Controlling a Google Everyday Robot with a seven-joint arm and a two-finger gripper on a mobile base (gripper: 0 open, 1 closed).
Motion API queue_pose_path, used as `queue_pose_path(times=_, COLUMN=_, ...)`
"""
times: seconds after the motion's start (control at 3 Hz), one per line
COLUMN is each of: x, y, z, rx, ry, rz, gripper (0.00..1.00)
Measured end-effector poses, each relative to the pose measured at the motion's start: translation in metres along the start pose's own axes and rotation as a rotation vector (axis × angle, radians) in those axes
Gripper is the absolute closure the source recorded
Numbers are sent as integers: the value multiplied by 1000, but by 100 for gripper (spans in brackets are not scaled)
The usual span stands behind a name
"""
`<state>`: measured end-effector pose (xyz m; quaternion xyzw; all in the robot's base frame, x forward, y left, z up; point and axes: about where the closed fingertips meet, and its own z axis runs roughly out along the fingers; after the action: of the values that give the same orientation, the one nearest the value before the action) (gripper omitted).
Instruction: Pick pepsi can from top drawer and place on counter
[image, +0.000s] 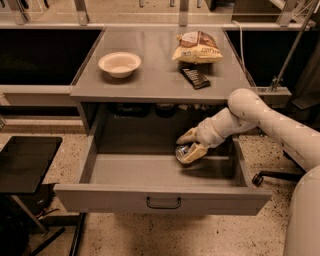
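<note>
Counter (155, 75): bowl (119, 64), chips (197, 47), packet (195, 78); drawer (160, 197): gripper (183, 148) around pepsi can (180, 153).

The tabletop (155, 75) is a flat matte grey, and the drawer (115, 192) below it matches, with a dark handle (163, 202). Inside the drawer the cream hand (183, 150) is closing around a can (180, 152) that is dark blue with a silvery end; the arm (265, 120) behind it is off-white. On the tabletop sit a pale cream bowl (119, 64), a tan chip bag (197, 47) with brown and white print, and a black packet (195, 78) with faint light stripes. The side table (25, 162) is plain black. The floor (225, 235) is beige, speckled with dark flecks.
</note>
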<state>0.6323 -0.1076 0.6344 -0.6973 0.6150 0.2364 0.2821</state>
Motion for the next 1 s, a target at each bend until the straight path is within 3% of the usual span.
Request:
queue_pose_path(times=0.33, x=0, y=0, z=0, rx=0, ry=0, rz=0, gripper=89)
queue_pose_path(times=0.67, x=0, y=0, z=1, rx=-2, ry=-9, rz=2, gripper=100)
queue_pose_path(times=1.0, x=10, y=-6, z=-13, rx=15, ry=-87, rz=40, gripper=100)
